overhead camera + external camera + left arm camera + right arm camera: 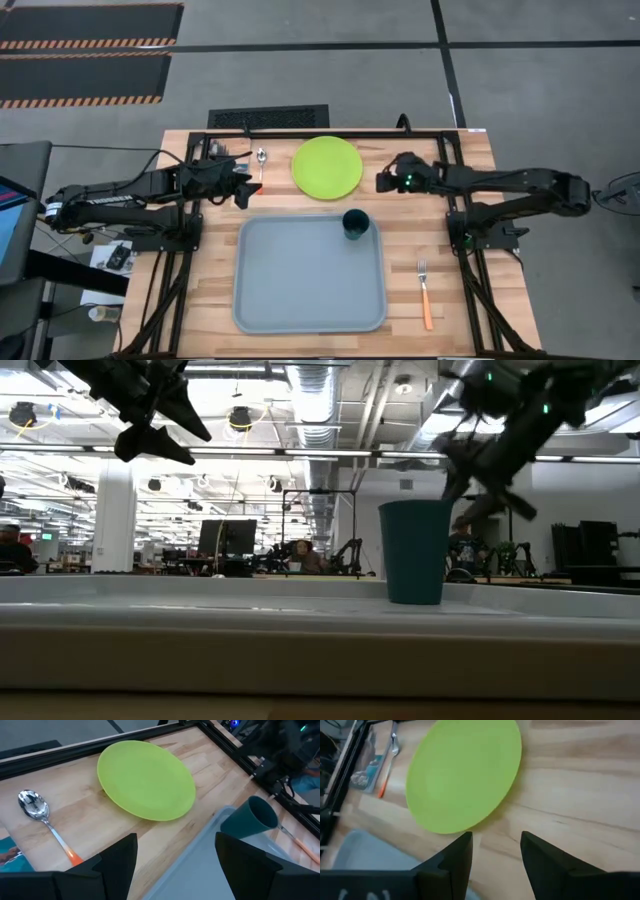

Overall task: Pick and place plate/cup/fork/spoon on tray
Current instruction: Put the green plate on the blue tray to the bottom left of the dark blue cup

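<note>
The lime-green plate (327,167) lies flat on the table beyond the tray (300,290). The teal cup (355,224) stands upright in the tray's far right corner. The spoon (261,160) lies left of the plate, the fork (424,291) right of the tray. My left gripper (244,190) is open and empty, left of the plate, near the spoon (45,822). My right gripper (381,182) is open and empty, just right of the plate (465,775). Both hang above the table in the low view.
A clear pack with a teal picture label (367,770) lies left of the spoon at the table's far left. A black frame rail (330,133) runs along the far edge and down both sides. Bare wood lies between the plate and the tray.
</note>
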### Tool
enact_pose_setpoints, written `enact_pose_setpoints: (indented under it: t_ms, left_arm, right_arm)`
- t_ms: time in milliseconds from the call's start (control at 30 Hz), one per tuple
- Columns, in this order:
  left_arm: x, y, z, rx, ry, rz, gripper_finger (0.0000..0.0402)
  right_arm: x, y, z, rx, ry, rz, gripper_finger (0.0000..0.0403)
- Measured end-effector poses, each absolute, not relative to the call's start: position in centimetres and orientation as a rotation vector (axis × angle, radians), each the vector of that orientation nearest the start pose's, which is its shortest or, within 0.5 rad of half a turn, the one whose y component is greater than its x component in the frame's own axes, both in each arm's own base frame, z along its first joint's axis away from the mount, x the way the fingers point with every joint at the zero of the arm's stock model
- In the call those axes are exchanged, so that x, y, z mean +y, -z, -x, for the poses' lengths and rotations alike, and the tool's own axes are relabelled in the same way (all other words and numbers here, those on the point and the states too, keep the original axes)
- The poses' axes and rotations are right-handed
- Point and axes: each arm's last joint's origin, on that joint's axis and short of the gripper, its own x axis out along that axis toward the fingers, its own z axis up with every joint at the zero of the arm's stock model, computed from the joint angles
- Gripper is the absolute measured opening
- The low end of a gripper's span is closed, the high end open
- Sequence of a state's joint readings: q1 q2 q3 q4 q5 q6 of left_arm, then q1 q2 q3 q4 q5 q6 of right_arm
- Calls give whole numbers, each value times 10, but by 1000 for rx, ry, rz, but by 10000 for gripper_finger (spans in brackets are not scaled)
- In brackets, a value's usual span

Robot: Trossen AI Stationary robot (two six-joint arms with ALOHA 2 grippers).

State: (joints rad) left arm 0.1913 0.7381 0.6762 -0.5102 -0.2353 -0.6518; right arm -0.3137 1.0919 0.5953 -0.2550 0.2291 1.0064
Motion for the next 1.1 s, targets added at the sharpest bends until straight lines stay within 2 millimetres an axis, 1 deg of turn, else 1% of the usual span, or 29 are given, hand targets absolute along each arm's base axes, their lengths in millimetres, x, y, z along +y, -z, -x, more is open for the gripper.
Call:
enact_pose_setpoints:
  t_ms: [100,267,333,467,633,833,967,1100]
  left_arm:
    - [36,-274,-149,415,-602,605,254]
    - [38,-274,-149,397,-644,590,254]
    - [38,-274,-149,395,-649,588,254]
    - [38,-275,-149,393,-655,585,254]
    - [38,-275,-149,392,-658,584,254]
    - [38,-275,-149,387,-671,580,254]
    - [38,-275,-149,387,-673,579,254]
    - [38,-275,-149,386,-673,579,254]
  right_arm:
    - [-78,-189,-203,394,866,-988,211]
    - [-97,-170,-211,403,931,-985,259]
    - [-106,-162,-215,394,938,-993,272]
    - [-120,-148,-225,345,917,-1031,281]
    - [-133,-130,-234,330,906,-1082,282]
    - [-142,-119,-252,371,884,-1104,282]
    - [-150,-118,-265,372,877,-1108,282]
    - [-153,-117,-273,379,863,-1126,281]
